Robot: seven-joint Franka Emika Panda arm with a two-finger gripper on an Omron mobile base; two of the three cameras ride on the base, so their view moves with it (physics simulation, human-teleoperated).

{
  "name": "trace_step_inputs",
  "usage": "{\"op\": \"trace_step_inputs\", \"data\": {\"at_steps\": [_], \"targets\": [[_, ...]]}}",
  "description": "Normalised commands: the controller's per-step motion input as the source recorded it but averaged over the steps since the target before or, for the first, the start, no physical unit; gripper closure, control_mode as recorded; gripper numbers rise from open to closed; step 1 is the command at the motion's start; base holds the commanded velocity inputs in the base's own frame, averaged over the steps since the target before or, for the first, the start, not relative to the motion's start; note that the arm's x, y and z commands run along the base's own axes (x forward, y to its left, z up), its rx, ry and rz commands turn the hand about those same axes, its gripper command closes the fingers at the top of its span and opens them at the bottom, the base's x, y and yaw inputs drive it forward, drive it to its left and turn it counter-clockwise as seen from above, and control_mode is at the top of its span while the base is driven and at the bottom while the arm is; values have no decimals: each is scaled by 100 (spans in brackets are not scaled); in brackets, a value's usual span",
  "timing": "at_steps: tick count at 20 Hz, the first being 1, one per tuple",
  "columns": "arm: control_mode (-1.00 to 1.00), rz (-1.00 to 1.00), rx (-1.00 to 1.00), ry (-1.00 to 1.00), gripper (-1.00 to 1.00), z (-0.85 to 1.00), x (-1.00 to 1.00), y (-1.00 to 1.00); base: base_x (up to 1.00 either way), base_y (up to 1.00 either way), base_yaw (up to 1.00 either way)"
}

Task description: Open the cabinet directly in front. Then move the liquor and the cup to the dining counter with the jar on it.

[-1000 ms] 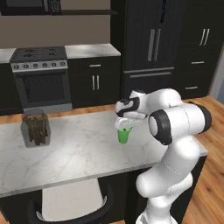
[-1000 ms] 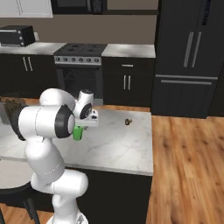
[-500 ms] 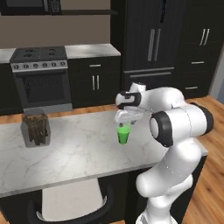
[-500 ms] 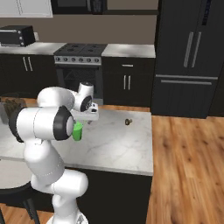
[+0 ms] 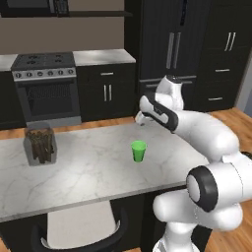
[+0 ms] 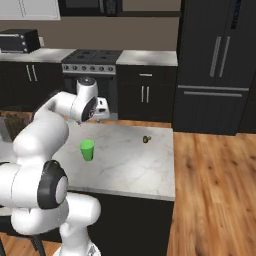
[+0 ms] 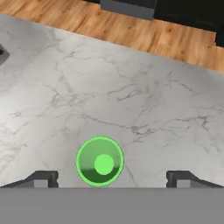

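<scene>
Jar (image 6: 11, 120) in right base view: partly hidden behind the arm, at left edge, grey side and dark contents show. Small dark object (image 6: 146, 139) on far right part of dining counter (image 6: 135, 165): too small to identify. Jar's corner at hand view's left edge (image 7: 2, 54), cut off. Gripper (image 7: 111, 178) fingertips (image 7: 43, 177) barely poke up at hand view bottom. Gripper in left base view: fingers too small and blurred against the counter to make out. Microwave (image 5: 34, 7) cut by top edge.
</scene>
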Motion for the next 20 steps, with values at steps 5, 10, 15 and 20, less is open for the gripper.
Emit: {"op": "trace_step_inputs", "data": {"at_steps": [5, 10, 15, 20], "targets": [[-100, 0, 2, -72, -100, 100, -86, -21, 0, 0, 0], [-100, 0, 7, -63, -100, 100, -71, -28, 0, 0, 0], [-100, 0, 10, -36, -100, 90, -45, -23, 0, 0, 0], [100, 0, 0, 0, -100, 0, -2, 0, -1, 0, -1]]}}
